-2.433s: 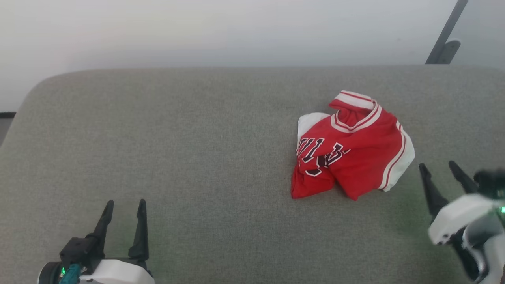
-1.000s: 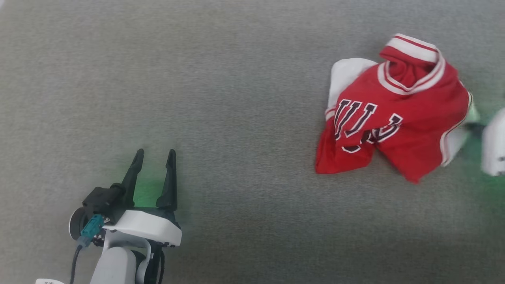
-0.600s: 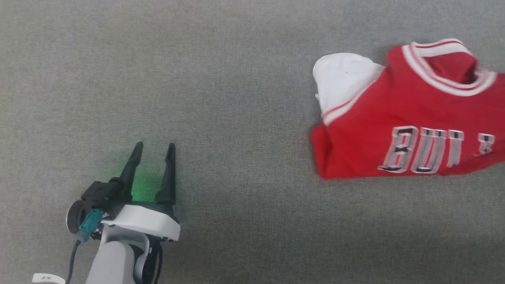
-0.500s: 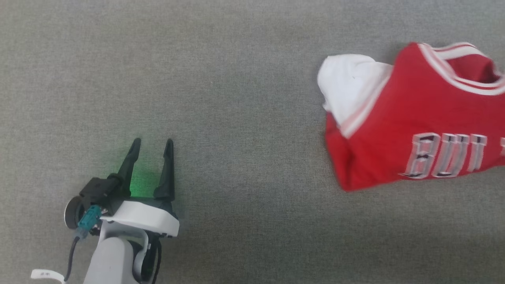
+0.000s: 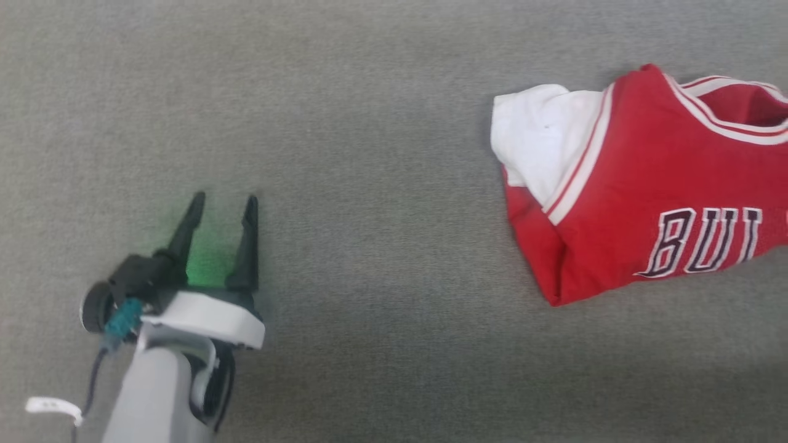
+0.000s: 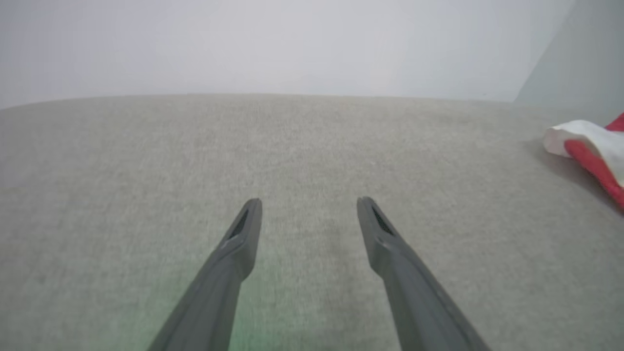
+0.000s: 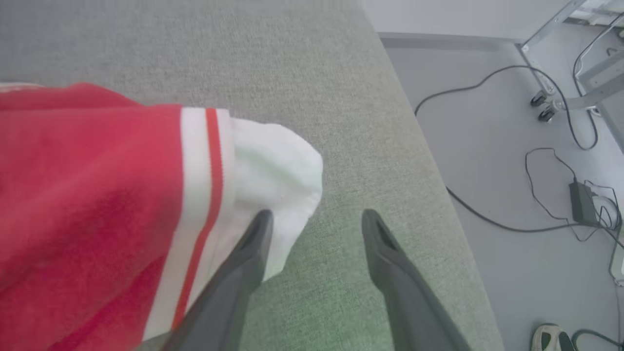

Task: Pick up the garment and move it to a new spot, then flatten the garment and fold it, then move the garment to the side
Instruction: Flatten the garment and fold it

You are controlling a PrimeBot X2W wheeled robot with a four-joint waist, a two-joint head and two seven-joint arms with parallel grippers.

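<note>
Change since the first pictures: the garment (image 5: 628, 203) is lying spread wider than the crumpled heap it was, and its lettering (image 5: 708, 240) is now reading upright as "BUL" up to the picture's edge.
Right gripper (image 7: 318, 214): its two fingers are standing apart with bare cushion between them, gripping nothing. The finger at its 9 o'clock is overlapping the white sleeve (image 7: 273, 165); whether it is touching the cloth cannot be told.
Left gripper (image 5: 224, 198): it is moving, wide open, above the cushion at 8 o'clock in the head view, holding nothing, with its fingers pointing to 12 o'clock and a green glow (image 5: 206, 271) falling between them.
Garment's place: it is lying at 3 o'clock in the head view, well apart from the left gripper and running off the right edge. The white sleeve is sitting at its 10 o'clock end and the striped neck trim (image 5: 714, 117) at its 1 o'clock.
Cushion (image 5: 381, 154): grey fabric is carrying the garment.
Floor (image 7: 487, 122): it is showing pale at 3 o'clock in the right wrist view, with dark cables (image 7: 492, 223) trailing over it and a wheeled metal frame (image 7: 580, 101) standing at 1 o'clock.
</note>
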